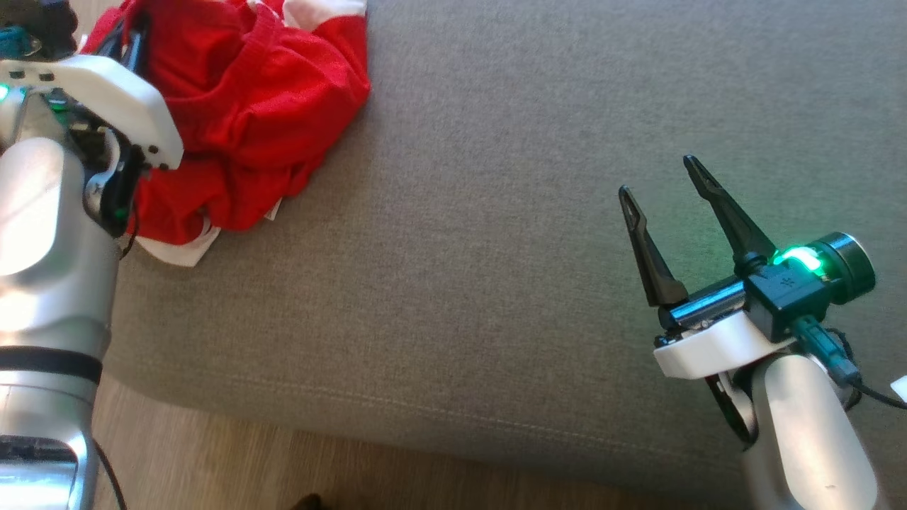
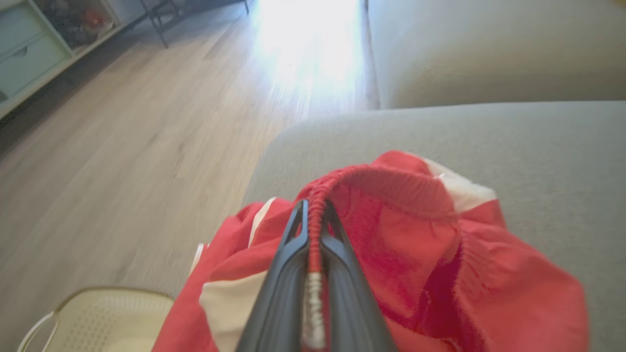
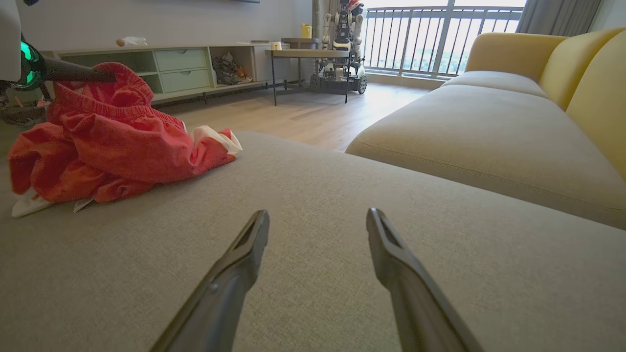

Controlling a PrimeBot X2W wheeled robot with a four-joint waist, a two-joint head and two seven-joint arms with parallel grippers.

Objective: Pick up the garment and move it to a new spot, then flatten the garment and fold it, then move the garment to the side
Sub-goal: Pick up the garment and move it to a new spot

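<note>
- The grey sofa cushion [image 1: 496, 248] spans most of the head view and lies bare across its centre and right. That open stretch looks like the sensible new spot, well in from the cushion's edge.
- The red garment [image 1: 262, 106], with white panels, sits bunched at the upper left of the head view and rests on the cushion (most of its bulk not yet lifted). It should go up high enough for the trailing folds to clear the fabric before it is carried across. Otherwise it will likely drag and twist.
- The right hand [image 1: 655, 176] hovers at the lower right, fingers spread and empty, well apart from the garment. It is best kept there until a second edge needs taking.
- The left hand [image 2: 314, 208] is closed, pinching the gathered waistband [image 2: 391, 183] between its fingers. A slow, steady lift suits so thin a hold.
</note>
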